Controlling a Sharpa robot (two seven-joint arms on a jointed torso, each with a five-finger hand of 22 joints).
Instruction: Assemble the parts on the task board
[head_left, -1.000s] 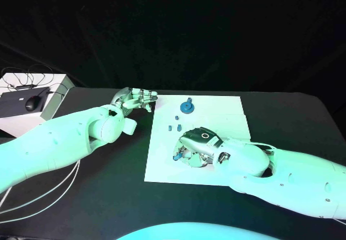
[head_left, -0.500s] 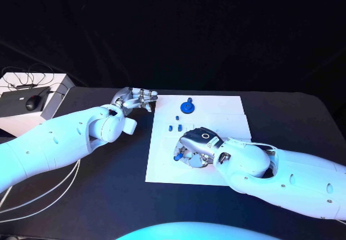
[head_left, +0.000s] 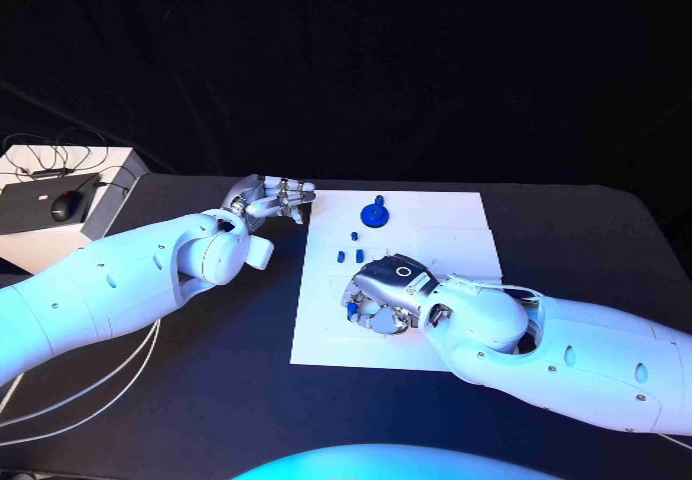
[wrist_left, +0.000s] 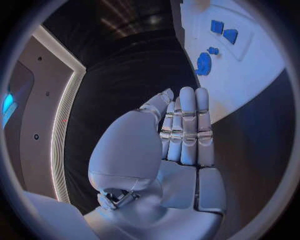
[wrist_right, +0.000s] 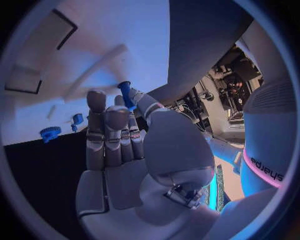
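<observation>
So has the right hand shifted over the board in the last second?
Yes, slightly: the right hand crept toward the task board's left edge.

Two bulky, glossy white arms end in silver, segmented, many-fingered hands: left hand (head_left: 271, 198), right hand (head_left: 387, 295), which bears a white ring on its back.

Head camera up high, looking steeply down over my tabletop (head_left: 173, 400); task board (head_left: 462, 215) sits mid-frame, both my arms reach in from sides. Left wrist camera rides just behind my left hand (wrist_left: 172, 150), very close, facing out along fingers toward task board (wrist_left: 256, 65) edge and blue gear (wrist_left: 203, 62). Right wrist camera tucked behind my right hand (wrist_right: 125, 150), close too, facing task board (wrist_right: 75, 55). All three views share board and gear (head_left: 374, 213) (wrist_right: 49, 133).
</observation>
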